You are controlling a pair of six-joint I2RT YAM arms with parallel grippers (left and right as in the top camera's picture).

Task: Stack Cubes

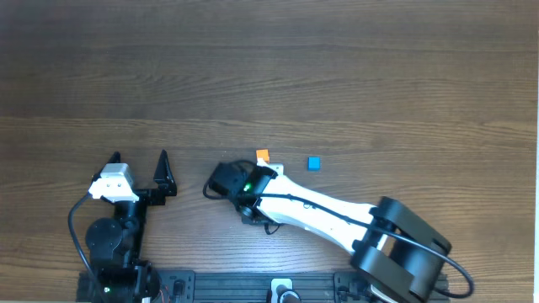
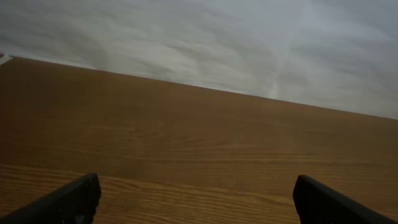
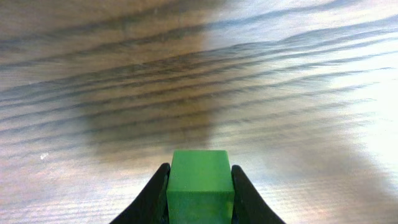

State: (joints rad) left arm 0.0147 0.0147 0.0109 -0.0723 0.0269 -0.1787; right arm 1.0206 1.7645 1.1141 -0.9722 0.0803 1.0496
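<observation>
Tabletop (image 3: 280, 74) stretches ahead of right gripper (image 3: 199, 170) clamping green cube (image 3: 199, 185).

No writing, number or sign can be read anywhere. The green cube (image 3: 199, 183), the orange cube (image 1: 263, 156) and the blue cube (image 1: 314, 162) show plain faces (so does the wooden table (image 1: 269, 67)).

Logged left gripper (image 1: 139, 158) raised beside its base, fingers spread wide. Found right arm stretched leftward toward table centre, right gripper (image 3: 199, 169) clamped on green cube (image 3: 199, 186).
</observation>
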